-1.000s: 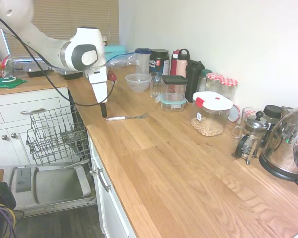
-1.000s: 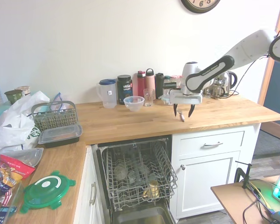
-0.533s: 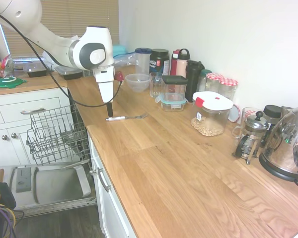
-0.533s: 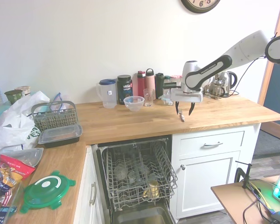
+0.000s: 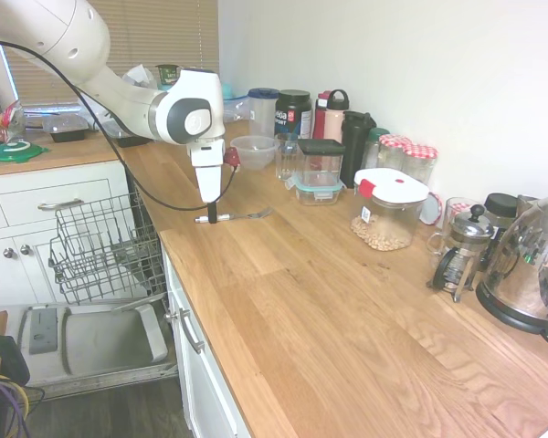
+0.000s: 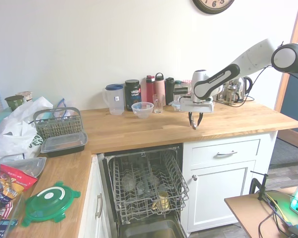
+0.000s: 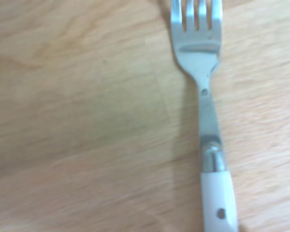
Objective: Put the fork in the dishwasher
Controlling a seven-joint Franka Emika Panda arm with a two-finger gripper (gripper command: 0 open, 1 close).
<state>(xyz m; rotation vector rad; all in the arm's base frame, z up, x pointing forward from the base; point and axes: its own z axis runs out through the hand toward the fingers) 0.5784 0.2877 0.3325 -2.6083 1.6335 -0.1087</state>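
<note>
The fork [image 5: 237, 216] lies flat on the wooden table [image 5: 347, 310], near the front edge and just to the side of the open dishwasher [image 6: 146, 191]. Its tines point toward the row of containers at the wall. The wrist view shows a white handle section joined to the metal neck, with the handle end under me.

My end effector [image 5: 211, 217] is lowered vertically onto the handle end, its tip at or just above the table surface. In my judgement this places the fingers astride the handle for a top-down pinch, the only practical grip on a thin item lying flat.

End effector state: in the second exterior view the fingers appear drawn close together around the handle, but neither exterior view resolves the gap. I cannot tell whether they have closed on the fork or merely flank it. The fork is not lifted.

The dishwasher rack [image 5: 100, 246] is pulled out beside the table edge and already holds some items. The door panel [image 5: 82, 339] is folded down.
</note>
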